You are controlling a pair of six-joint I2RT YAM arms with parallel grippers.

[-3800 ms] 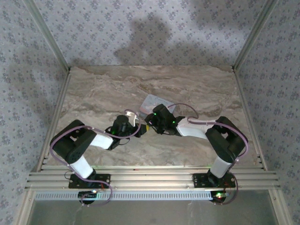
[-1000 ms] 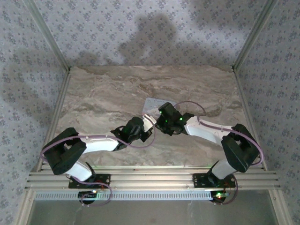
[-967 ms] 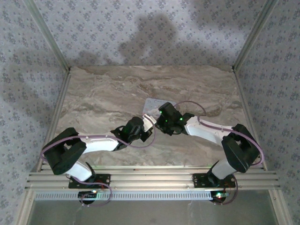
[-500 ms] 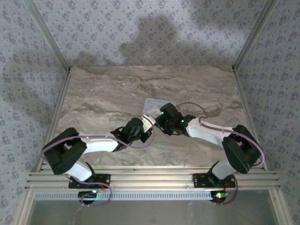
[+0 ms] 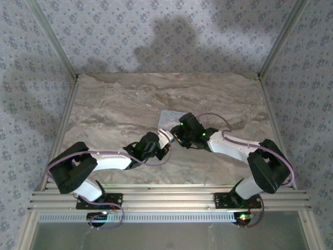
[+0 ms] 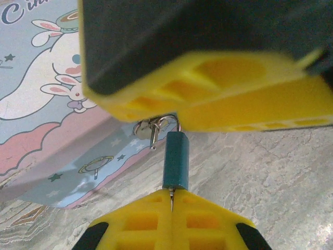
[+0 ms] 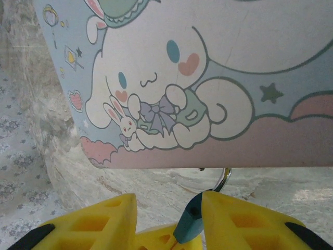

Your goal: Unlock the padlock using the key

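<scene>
Marbled tabletop [image 5: 114, 104]; left gripper [image 6: 171, 194] pinches thin key [image 6: 171, 201]; right gripper [image 7: 167, 199] parted beside blocky padlock [image 7: 187, 227]

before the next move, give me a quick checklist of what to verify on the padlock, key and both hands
1. left hand shut on the key: ok.
2. key lined up with the underside of the padlock: ok; how deep it sits, cannot tell.
3. right hand bracing the padlock: not ok; its jaws stand apart and only one finger touches the lock.
4. shackle released: cannot tell.
5. box beside the lock, clear of both hands: ok.
</scene>
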